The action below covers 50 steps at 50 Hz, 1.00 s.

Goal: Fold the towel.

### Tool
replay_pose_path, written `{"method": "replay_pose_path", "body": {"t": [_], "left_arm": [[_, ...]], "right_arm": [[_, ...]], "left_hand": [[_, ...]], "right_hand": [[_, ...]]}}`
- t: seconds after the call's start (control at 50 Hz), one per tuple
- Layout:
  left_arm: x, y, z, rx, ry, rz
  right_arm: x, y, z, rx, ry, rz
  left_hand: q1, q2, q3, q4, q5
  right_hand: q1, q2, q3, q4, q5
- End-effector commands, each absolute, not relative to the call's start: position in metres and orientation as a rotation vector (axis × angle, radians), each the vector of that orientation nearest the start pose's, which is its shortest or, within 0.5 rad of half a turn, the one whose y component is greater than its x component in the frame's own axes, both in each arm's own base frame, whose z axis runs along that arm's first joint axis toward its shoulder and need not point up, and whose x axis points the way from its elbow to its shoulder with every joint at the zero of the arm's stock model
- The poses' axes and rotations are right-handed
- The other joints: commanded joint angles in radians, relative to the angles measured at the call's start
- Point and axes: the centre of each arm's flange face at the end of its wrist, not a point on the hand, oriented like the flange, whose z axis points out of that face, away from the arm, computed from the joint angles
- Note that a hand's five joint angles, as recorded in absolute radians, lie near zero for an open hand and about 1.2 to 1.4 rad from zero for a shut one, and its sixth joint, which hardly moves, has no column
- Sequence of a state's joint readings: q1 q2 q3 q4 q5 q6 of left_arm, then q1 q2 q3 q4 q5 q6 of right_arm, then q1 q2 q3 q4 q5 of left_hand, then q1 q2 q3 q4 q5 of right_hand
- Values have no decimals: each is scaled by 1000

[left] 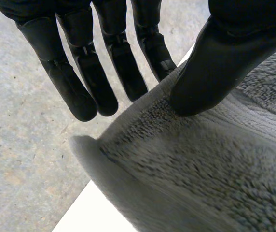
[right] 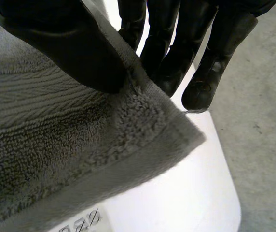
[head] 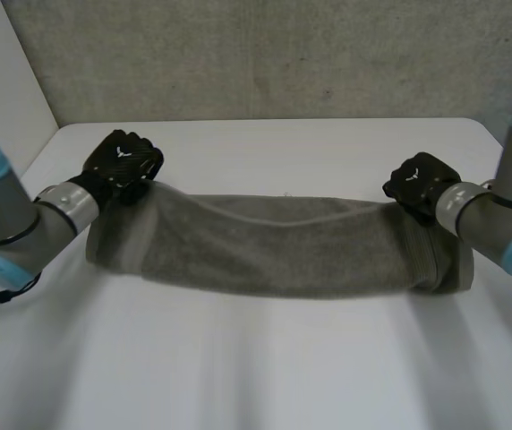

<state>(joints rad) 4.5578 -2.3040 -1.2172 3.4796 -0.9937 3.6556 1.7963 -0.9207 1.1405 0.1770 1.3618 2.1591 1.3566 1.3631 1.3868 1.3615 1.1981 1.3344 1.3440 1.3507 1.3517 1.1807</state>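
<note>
A grey towel (head: 274, 242) hangs as a long doubled band stretched between my two hands above the white table (head: 265, 367). My left hand (head: 122, 161) grips its left end at the far edge. In the left wrist view the thumb (left: 215, 63) presses the towel (left: 200, 169) against the fingers (left: 128, 63) behind it. My right hand (head: 420, 184) holds the right end at the far edge. Its thumb (right: 65, 43) pinches the towel's corner (right: 143, 121) against the fingers (right: 176, 48).
A grey wall (head: 265, 54) rises behind the table's far edge. The table's right edge (right: 186, 193) lies under the right corner of the towel, with grey floor (right: 263, 121) beyond it. Grey floor (left: 22, 145) also lies past the left hand.
</note>
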Motion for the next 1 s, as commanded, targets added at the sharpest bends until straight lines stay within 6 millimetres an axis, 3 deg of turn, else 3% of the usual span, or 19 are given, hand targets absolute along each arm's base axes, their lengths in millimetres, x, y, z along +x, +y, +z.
{"method": "replay_pose_path", "body": {"t": [0.02,0.32,0.56,0.6,0.62,0.66,0.68,0.72,0.74,0.76,0.78,0.84,0.86,0.9,0.92,0.96,1.0], "left_arm": [[-264,-429,149,1313,1963,-2267],[-267,-460,131,1168,1920,-2244],[-267,-462,118,1196,1890,-2195],[-267,-462,118,1169,1893,-2183],[-267,-462,118,1169,1893,-2183],[-267,-464,128,1105,1881,-2187],[-267,-464,128,1105,1881,-2187],[-264,-465,147,1047,1863,-2209],[-264,-465,147,1047,1863,-2209],[-262,-464,164,1017,1854,-2242],[-258,-462,174,981,1880,-2263],[-250,-453,191,915,1959,-2302],[-250,-453,191,915,1960,-2302],[-236,-443,211,843,2010,-2329],[-236,-443,211,843,2010,-2329],[-227,-426,222,825,2059,-2326],[-225,-415,227,847,2071,-2327]], "right_arm": [[245,-395,170,-1738,2234,-2008],[255,-427,152,-1715,2199,-2122],[259,-442,137,-1704,2192,-2146],[257,-445,134,-1681,2223,-2156],[257,-445,134,-1681,2224,-2156],[256,-447,144,-1628,2250,-2192],[256,-447,144,-1627,2250,-2193],[253,-444,179,-1475,2235,-2257],[253,-444,179,-1474,2235,-2258],[251,-440,203,-1352,2213,-2299],[251,-440,203,-1350,2212,-2299],[243,-410,256,-1138,2145,-2310],[243,-410,256,-1137,2145,-2310],[237,-385,277,-1117,2133,-2312],[237,-385,277,-1117,2133,-2312],[231,-360,278,-1115,2186,-2261],[228,-348,271,-1128,2225,-2206]], "left_hand": [[40,33,9,35,24],[40,33,9,35,24],[40,33,9,35,24],[37,31,7,32,21],[37,31,7,32,21],[-1182,-1189,-1212,-1187,-1198],[-1182,-1189,-1212,-1187,-1198],[-1182,-1189,-1212,-1187,-1198],[-1182,-1189,-1212,-1187,-1198],[-1182,-1189,-1212,-1187,-1198],[-1181,-1188,-1211,-1186,-1197],[-1178,-1185,-1209,-1183,-1194],[-1178,-1185,-1208,-1183,-1194],[-1164,-1170,-1194,-1169,-1180],[-1164,-1170,-1194,-1169,-1180],[-1158,-1164,-1188,-1163,-1174],[-1155,-1161,-1185,-1160,-1171]], "right_hand": [[62,52,46,45,41],[62,52,46,45,41],[28,18,11,10,7],[-1041,-1051,-1058,-1059,-1062],[-1047,-1056,-1063,-1064,-1068],[-1160,-1169,-1176,-1177,-1181],[-1160,-1169,-1176,-1177,-1181],[-1160,-1169,-1176,-1177,-1181],[-1160,-1169,-1176,-1177,-1181],[-1160,-1169,-1176,-1177,-1181],[-1160,-1169,-1176,-1177,-1181],[-1160,-1169,-1176,-1177,-1181],[-1160,-1169,-1176,-1177,-1181],[-1160,-1169,-1176,-1177,-1181],[-1160,-1169,-1176,-1177,-1181],[-1160,-1169,-1176,-1177,-1181],[-1160,-1169,-1176,-1177,-1181]]}}
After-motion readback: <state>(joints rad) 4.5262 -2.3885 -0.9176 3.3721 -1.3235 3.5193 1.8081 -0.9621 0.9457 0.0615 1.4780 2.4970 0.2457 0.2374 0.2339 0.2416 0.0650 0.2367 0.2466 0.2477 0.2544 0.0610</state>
